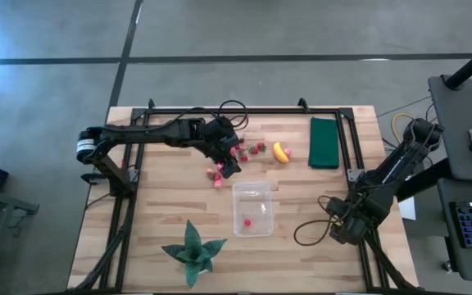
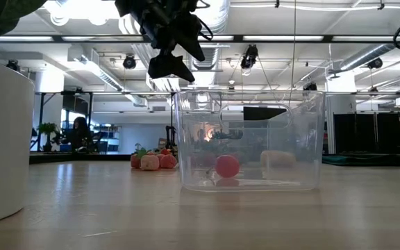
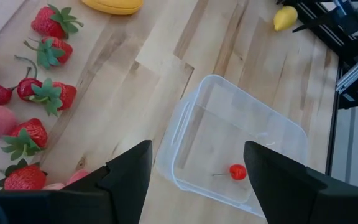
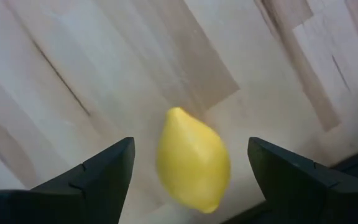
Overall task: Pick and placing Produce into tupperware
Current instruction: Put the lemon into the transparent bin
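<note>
One cherry [image 3: 237, 172] lodged in tupperware [image 3: 229, 146] beyond left jaws [image 3: 197, 180], held open, empty; strawberries [image 3: 39, 93] beside them. Lemon [image 4: 193, 159] centred between open right jaws [image 4: 191, 180]; square descent advised.

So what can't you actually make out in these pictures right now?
- High view: the lemon under the right gripper is hidden by the arm; it shows only in the two wrist views.
- Low view: the loose strawberries are too small to count.
- Left wrist view: the banana is cut off by the edge.

Wooden table [image 1: 146, 221] (tupperware [image 1: 252, 209], produce [image 1: 236, 156])
</note>
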Motion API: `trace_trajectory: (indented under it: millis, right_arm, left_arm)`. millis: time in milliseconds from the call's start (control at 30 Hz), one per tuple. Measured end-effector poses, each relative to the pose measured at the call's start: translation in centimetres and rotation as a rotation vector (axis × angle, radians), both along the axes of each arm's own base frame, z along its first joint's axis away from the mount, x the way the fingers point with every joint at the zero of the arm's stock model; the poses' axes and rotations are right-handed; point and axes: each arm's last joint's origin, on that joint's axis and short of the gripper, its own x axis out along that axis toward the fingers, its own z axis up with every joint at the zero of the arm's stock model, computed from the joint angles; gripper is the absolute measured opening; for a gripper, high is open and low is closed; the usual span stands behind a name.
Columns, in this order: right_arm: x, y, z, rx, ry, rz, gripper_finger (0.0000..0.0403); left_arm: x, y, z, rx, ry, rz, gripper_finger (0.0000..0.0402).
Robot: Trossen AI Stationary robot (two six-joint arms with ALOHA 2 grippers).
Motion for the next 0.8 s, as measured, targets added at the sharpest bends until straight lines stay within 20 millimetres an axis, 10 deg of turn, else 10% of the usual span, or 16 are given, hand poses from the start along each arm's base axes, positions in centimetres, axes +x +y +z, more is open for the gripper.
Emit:
trace_trajectory:
  millis: [800]
  right_arm:
    - [-0.69,-0.11,-0.79,-0.023,0.023,0.176,0.03]
  left_arm:
    - [-0.01,0.07,-0.03,0.003,0.007,0.033,0.024]
